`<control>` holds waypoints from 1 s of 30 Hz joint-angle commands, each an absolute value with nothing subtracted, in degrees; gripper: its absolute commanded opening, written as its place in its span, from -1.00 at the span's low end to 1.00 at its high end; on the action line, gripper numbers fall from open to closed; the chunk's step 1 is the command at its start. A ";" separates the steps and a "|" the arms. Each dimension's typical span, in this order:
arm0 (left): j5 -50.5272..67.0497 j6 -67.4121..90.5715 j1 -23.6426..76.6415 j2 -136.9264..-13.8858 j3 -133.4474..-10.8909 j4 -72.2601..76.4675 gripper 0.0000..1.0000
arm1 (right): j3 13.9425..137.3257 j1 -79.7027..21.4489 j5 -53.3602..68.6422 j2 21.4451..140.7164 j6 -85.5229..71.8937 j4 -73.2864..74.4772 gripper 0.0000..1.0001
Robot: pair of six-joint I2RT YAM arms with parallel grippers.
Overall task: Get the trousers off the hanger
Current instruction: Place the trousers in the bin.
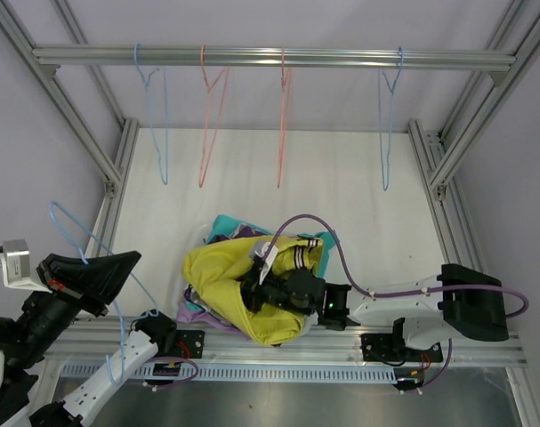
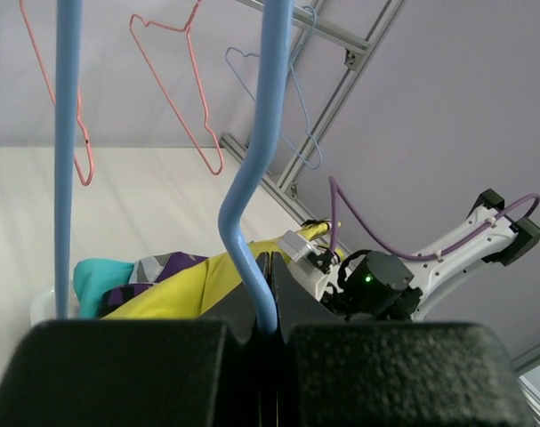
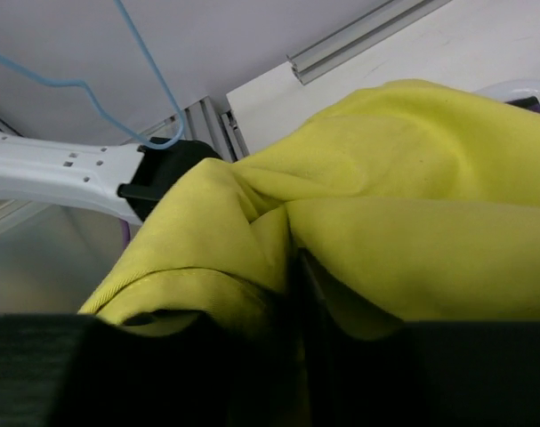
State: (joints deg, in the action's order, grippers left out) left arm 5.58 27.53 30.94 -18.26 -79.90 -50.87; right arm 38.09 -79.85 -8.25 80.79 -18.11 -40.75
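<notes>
My right gripper [image 1: 259, 283] is opening in the mustard yellow trousers [image 1: 225, 276], which lie bunched on top of a pile of garments; the cloth fills the right wrist view [image 3: 412, 178] and hides the fingertips [image 3: 296, 276]. Under it I see teal cloth [image 1: 221, 227], lilac cloth [image 1: 195, 311] and the purple camouflage trousers [image 2: 163, 265]. The pink-red pair is hidden. My left gripper [image 1: 127, 260] is shut on a bare blue hanger [image 1: 74, 229] at the near left; its wire [image 2: 252, 178] runs up from between the closed fingers [image 2: 271, 271].
Four empty hangers hang on the rail [image 1: 341, 59] at the back: blue [image 1: 158, 124], pink [image 1: 212, 116], pink [image 1: 283, 116], blue [image 1: 390, 116]. Aluminium frame posts [image 1: 118, 169] border the white table. A clear tub rim [image 2: 40, 307] shows under the pile.
</notes>
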 commanded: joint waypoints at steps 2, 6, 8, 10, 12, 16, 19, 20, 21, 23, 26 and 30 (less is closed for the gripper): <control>6.77 28.48 30.50 -18.46 -79.45 -48.43 -0.99 | 44.53 -78.57 -12.21 75.60 -17.41 -13.05 0.02; 6.15 28.74 30.50 -19.25 -78.84 -48.08 -0.99 | 60.70 -79.63 -20.90 69.88 -12.05 10.57 0.29; 6.41 29.09 30.50 -19.60 -78.31 -47.46 -0.99 | 70.02 -79.54 -23.98 67.52 -7.49 15.62 0.40; 6.77 29.71 30.50 -20.04 -77.79 -46.68 -0.99 | 78.60 -79.02 -27.23 66.62 -2.93 20.81 0.56; 6.94 30.23 30.50 -20.39 -77.35 -46.14 -0.99 | 84.26 -76.75 -28.56 66.27 -0.71 25.46 0.61; 7.47 30.76 30.50 -21.70 -76.64 -44.91 -0.99 | 93.42 -75.15 -28.04 65.31 2.28 29.44 0.63; 7.91 31.29 30.50 -22.32 -76.64 -44.65 -0.99 | 94.75 -75.15 -27.69 63.20 2.11 29.79 0.64; 7.82 31.38 30.50 -22.50 -76.55 -44.65 -0.99 | 94.66 -75.15 -26.90 62.41 1.15 30.06 0.64; 7.91 31.38 30.50 -22.50 -76.73 -44.47 -0.99 | 93.44 -75.23 -24.02 61.53 -0.16 29.80 0.62; 7.82 31.29 30.50 -22.76 -77.08 -44.47 -0.99 | 90.19 -75.32 -20.93 58.37 -2.36 26.48 0.59; 7.30 31.11 30.50 -23.03 -77.78 -44.91 -0.99 | 81.50 -75.32 -17.32 55.38 -4.92 21.73 0.49; 6.86 31.03 30.59 -22.94 -78.14 -45.44 -0.99 | 69.98 -75.23 -12.14 57.38 -9.57 16.53 0.10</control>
State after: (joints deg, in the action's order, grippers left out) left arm 6.61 30.20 30.94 -21.76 -76.93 -47.20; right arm 75.48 -75.13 -17.91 54.00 -5.63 19.81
